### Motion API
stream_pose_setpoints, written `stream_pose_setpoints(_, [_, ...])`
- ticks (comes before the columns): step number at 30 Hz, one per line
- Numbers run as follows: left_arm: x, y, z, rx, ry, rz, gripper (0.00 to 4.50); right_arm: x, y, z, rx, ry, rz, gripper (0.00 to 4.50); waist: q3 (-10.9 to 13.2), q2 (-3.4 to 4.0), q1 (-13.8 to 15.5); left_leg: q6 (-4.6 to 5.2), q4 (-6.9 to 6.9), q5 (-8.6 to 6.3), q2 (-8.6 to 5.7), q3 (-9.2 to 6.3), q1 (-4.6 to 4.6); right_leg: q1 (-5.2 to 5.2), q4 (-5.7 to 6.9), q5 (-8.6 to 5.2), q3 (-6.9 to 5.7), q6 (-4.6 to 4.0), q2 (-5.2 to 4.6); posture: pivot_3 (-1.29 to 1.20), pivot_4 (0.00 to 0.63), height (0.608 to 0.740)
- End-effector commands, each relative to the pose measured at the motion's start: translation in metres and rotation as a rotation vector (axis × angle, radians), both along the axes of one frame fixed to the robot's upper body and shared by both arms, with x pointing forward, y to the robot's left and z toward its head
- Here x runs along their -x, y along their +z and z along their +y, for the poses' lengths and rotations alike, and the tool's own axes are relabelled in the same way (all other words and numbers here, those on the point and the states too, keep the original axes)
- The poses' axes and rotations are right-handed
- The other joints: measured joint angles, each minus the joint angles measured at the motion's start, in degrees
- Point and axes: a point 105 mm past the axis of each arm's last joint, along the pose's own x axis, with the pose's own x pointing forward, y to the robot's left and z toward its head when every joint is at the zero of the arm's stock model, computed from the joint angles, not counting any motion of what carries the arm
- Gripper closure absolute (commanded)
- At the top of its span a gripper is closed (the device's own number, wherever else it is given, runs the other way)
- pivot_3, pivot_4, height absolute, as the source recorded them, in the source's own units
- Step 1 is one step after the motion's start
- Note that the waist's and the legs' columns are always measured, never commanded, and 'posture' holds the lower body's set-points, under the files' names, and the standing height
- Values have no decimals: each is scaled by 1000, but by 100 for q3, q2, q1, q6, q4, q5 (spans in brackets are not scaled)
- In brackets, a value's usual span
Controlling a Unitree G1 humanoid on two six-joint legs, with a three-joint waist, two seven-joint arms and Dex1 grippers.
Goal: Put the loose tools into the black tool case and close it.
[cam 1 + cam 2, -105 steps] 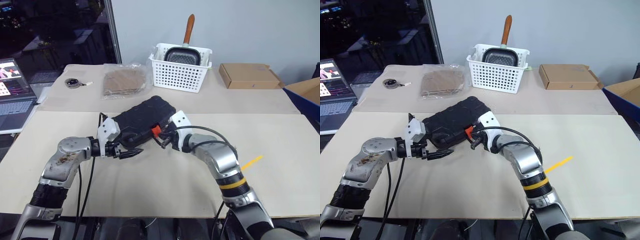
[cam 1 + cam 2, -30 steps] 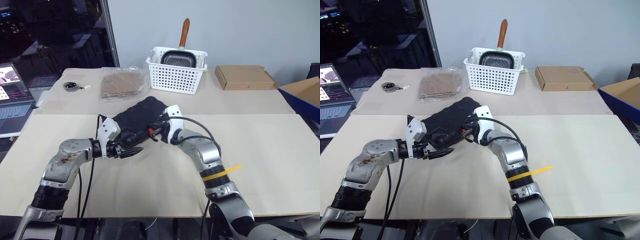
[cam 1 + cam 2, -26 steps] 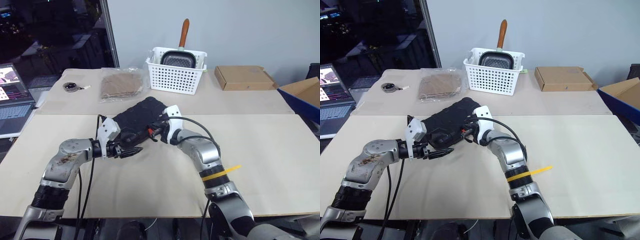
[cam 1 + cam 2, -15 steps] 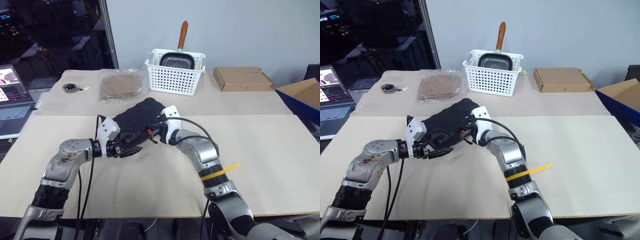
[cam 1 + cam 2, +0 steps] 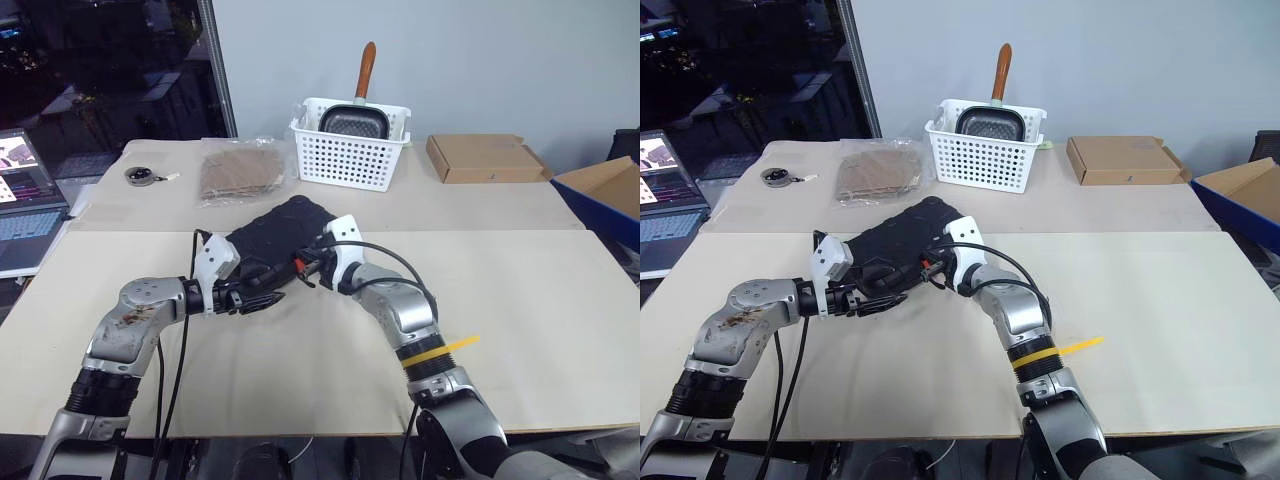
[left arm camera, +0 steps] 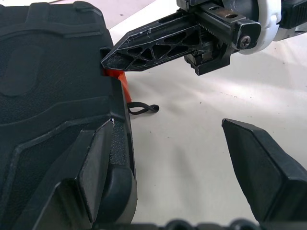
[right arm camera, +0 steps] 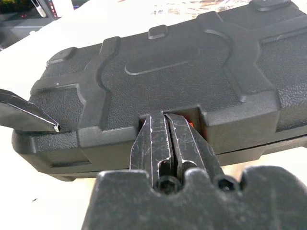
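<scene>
The black tool case (image 5: 282, 228) lies shut and slanted on the middle of the table. Its red-orange latch (image 6: 119, 79) is on the near edge. My right gripper (image 7: 163, 118) is shut, with its tips pressed into the latch recess. It also shows in the head view (image 5: 305, 266) and the left wrist view (image 6: 109, 60). My left gripper (image 6: 168, 127) is open at the case's near left corner, one finger (image 6: 98, 158) over the lid and the other (image 6: 261, 163) over bare table. The loose tools are out of view.
At the back stand a white perforated basket (image 5: 350, 150) holding a pan, a flat cardboard box (image 5: 485, 157), a brown packet in plastic (image 5: 240, 170) and a dark disc with a cord (image 5: 143, 175). A laptop (image 5: 20, 205) is far left, a blue box (image 5: 605, 185) far right.
Since the earliest frames my right gripper has closed in on the latch. Over the last second both grippers stay put. The camera view has shifted a little.
</scene>
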Motion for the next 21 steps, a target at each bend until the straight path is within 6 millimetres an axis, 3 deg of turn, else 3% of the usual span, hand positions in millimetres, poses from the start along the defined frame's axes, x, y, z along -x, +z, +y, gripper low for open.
stream_pose_setpoints(1, [-2, -5, 3, -8, 20, 30, 631, 17, -69, -8, 167, 12, 238, 4473, 0, 0, -3, 0, 0, 0, 1, 0, 1, 0, 0, -1, 0, -1, 0, 0, 150, 740])
stream_pose_setpoints(8, [-2, -6, 3, -5, 29, 32, 631, 15, -70, -11, 167, 6, 235, 4473, -1, -1, 0, -10, -4, -6, 8, -1, 6, 4, -4, -7, 2, 0, 0, 0, 150, 740])
stream_pose_setpoints(12, [-3, -6, 4, -5, 31, 31, 631, 7, -19, 2, -49, 32, 38, 4473, -1, -1, 7, -15, -4, -9, 15, -1, 5, 3, -5, -9, 6, -2, 0, 0, 150, 740])
stream_pose_setpoints(16, [-3, -6, 4, -5, 34, 33, 631, 14, 24, -3, -154, 74, -135, 4473, 7, 3, 19, -16, -4, -8, 20, -1, -27, -17, -11, -9, 3, -4, 3, 0, 150, 740])
stream_pose_setpoints(18, [-4, -7, 4, -7, 36, 35, 631, 17, 33, -13, -169, 63, -166, 4473, 13, 7, 23, 6, -4, 9, 22, -4, -57, -32, -24, -4, -4, -11, 6, 0, 150, 740])
stream_pose_setpoints(21, [-4, -8, 4, -8, 38, 39, 631, 23, 29, -25, -108, 65, -170, 4473, 19, 10, 27, 13, -7, 13, 24, -6, -88, -47, -47, -1, -12, -10, 7, 0, 150, 740])
